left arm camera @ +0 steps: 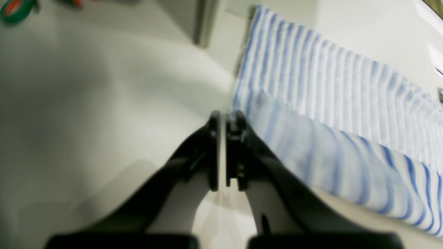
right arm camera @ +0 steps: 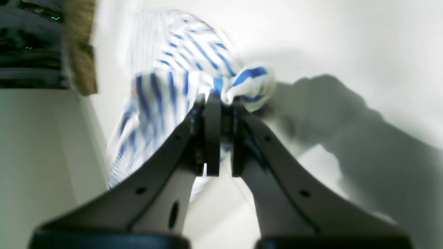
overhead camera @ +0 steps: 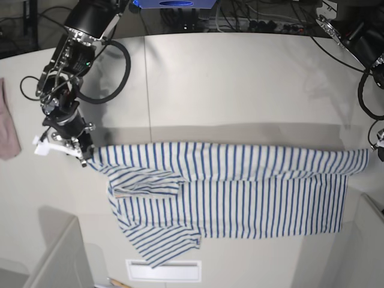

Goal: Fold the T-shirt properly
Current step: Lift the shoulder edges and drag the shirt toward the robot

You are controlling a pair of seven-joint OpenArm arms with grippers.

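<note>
Tension along the top edge explains the whole arrangement: the T-shirt (overhead camera: 240, 192) lies stretched across the pale table (overhead camera: 240, 78), pulled out between two grips at opposite ends so that the fabric stays flat and straight for a lengthwise fold. In the base view the right gripper (overhead camera: 86, 157) sits at the left end of the cloth, and its wrist camera shows the jaws pressed nearly together with a bunched knot of striped fabric (right arm camera: 242, 83) pinched at their tips. The left gripper (left arm camera: 225, 119) is at the opposite end; its jaws stand almost touching, with only a thin slit between them, and the striped edge (left arm camera: 249, 103) meets the tip of one jaw, so it appears to be clamped on a thin layer of cloth, though blur keeps the contact from being certain. The upper band of the shirt already lies doubled over the lower part, with a sleeve (overhead camera: 162, 246) splayed out below. A pinkish cloth (overhead camera: 7, 129) lies well apart at the table's edge, uninvolved.
</note>
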